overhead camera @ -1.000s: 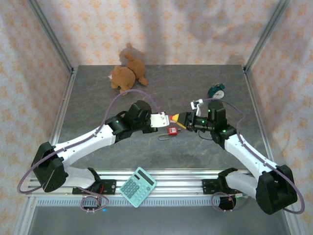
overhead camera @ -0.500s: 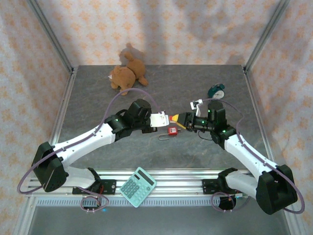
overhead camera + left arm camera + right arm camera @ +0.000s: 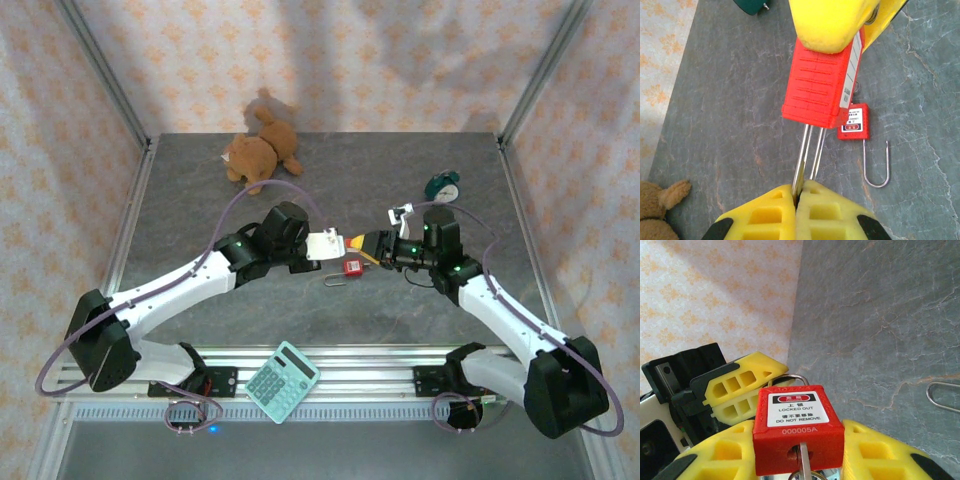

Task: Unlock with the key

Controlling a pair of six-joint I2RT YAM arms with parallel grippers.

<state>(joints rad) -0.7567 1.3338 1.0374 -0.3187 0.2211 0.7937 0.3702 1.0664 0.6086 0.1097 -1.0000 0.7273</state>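
Two claws set on one red padlock (image 3: 799,412): body clamped in right claw (image 3: 800,442), key (image 3: 803,456) seated in keyhole. Shackle (image 3: 809,150) pinched by closed left claw (image 3: 796,197). Second padlock (image 3: 854,122), shackle sprung, laid on tabletop (image 3: 730,100) beneath claws.

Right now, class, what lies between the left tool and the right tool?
A red padlock: right tool holds its body, left tool pinches its shackle, seen from the left wrist.
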